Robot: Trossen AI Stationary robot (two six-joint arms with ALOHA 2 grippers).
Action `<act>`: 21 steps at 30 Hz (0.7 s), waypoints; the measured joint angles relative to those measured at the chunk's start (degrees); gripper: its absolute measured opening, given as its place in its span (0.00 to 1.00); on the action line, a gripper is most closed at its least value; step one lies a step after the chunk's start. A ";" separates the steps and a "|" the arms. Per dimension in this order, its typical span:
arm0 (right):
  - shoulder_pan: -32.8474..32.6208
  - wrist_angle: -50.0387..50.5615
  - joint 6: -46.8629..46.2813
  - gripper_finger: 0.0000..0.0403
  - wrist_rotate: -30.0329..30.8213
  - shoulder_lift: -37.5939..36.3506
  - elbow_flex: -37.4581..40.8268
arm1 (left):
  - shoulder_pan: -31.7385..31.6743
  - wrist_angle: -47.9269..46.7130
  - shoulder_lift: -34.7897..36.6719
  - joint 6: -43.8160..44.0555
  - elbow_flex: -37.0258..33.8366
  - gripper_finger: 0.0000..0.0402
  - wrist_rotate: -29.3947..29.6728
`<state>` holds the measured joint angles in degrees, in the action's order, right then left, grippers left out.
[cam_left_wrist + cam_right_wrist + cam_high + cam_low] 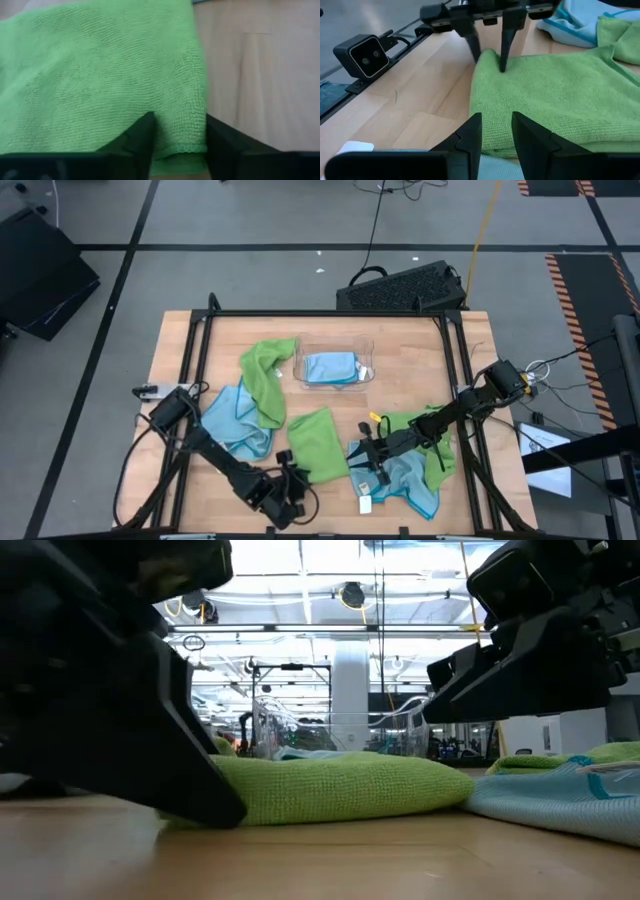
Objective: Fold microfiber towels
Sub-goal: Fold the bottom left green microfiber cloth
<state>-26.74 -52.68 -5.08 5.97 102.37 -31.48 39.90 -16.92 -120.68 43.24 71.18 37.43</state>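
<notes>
A folded lime green towel lies flat on the wooden table, near its middle front. My left gripper comes in from the near left and is closing on the towel's near left corner. My right gripper hovers just above the towel's right edge. Its fingers are slightly apart with nothing between them. In the low view the left gripper's finger reaches down to the towel's edge. My left gripper has the folded green towel's corner between its two fingers. It comes slanting down from the table's near left side. The cloth bulges up a little between the fingertips. The rest of the towel lies flat on the table.
A clear tray at the back middle holds a folded blue towel. Crumpled green and blue towels lie at the left. More green and blue towels lie under the right arm. A small camera sits at the near edge.
</notes>
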 joint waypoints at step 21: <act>-4.82 17.88 10.34 0.45 14.69 0.00 -11.88 | -1.29 -8.48 7.93 7.79 -0.42 0.04 3.02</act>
<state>-31.56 -34.80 5.26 20.66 102.37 -43.37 38.61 -25.40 -112.75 51.03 70.76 40.45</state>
